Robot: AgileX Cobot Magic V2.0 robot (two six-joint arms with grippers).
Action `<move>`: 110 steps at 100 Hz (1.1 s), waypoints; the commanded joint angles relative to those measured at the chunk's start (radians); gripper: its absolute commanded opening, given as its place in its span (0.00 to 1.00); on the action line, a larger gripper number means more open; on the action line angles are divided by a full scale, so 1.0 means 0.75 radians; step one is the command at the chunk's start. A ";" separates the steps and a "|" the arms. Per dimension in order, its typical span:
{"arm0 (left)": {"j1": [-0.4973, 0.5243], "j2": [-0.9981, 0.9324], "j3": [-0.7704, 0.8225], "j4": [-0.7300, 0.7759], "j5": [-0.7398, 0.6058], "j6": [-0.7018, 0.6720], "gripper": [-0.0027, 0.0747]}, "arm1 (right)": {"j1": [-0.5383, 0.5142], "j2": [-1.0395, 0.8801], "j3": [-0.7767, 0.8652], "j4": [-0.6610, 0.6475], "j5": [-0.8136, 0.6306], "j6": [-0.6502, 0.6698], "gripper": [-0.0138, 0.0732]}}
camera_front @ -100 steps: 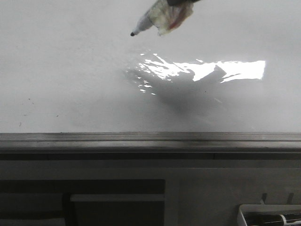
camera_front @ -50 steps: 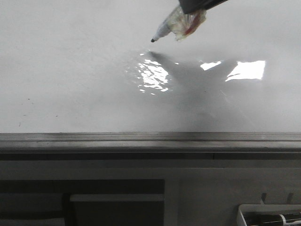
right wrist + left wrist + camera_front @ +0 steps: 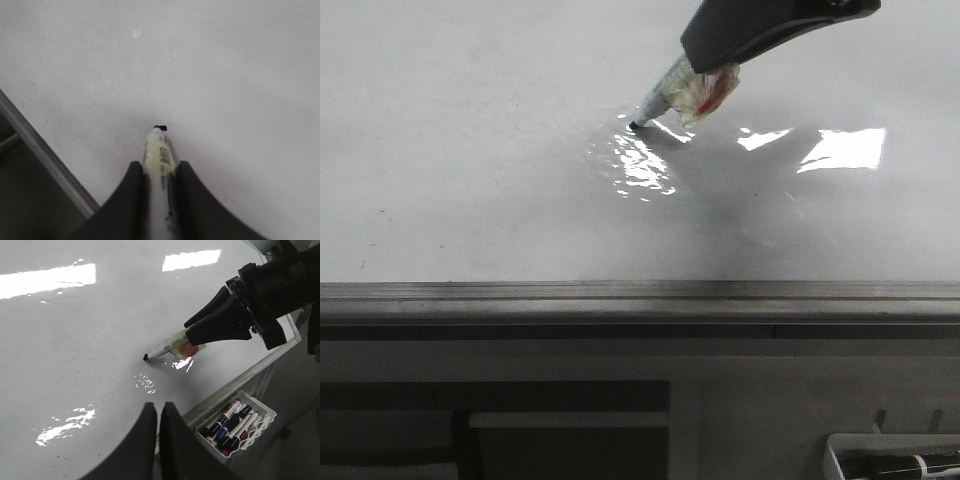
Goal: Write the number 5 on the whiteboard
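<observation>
The whiteboard (image 3: pixel 470 180) is a large glossy white board with glare patches and a grey edge rail (image 3: pixel 620 292). No strokes of the number 5 show on it. My right gripper (image 3: pixel 705 62) is shut on a white marker pen (image 3: pixel 682 92) wrapped in yellowish tape. The pen's black tip (image 3: pixel 634 125) is at or just touching the board near the glare. The same pen shows in the left wrist view (image 3: pixel 170 346) and the right wrist view (image 3: pixel 160 155). My left gripper (image 3: pixel 158 407) is shut and empty, over the board near its rail.
A white tray (image 3: pixel 240 422) with several spare markers hangs beyond the board's rail; its corner shows in the front view (image 3: pixel 890 455). Faint dark specks (image 3: pixel 380 212) dot the board's left part. A dark lower shelf (image 3: pixel 560 425) lies in front of the rail.
My right gripper has come down into view with the pen. The tip has dropped from above the board to the board's surface near the glare.
</observation>
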 commanded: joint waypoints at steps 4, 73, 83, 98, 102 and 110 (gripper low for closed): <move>0.005 0.005 -0.036 -0.044 -0.059 -0.010 0.01 | -0.007 -0.002 -0.038 -0.010 -0.001 0.000 0.11; 0.005 0.005 -0.036 -0.044 -0.094 -0.010 0.01 | -0.038 -0.013 -0.038 -0.223 0.228 0.266 0.11; 0.005 0.005 -0.036 -0.044 -0.099 -0.010 0.01 | -0.038 -0.025 -0.038 -0.278 0.310 0.314 0.11; 0.005 0.005 -0.036 -0.044 -0.099 -0.010 0.01 | -0.038 -0.034 -0.023 -0.246 0.360 0.316 0.11; 0.005 0.005 -0.036 -0.044 -0.099 -0.010 0.01 | -0.038 -0.034 -0.013 -0.223 0.360 0.316 0.11; 0.005 0.005 -0.036 -0.044 -0.099 -0.010 0.01 | -0.006 -0.031 0.017 -0.197 0.335 0.316 0.11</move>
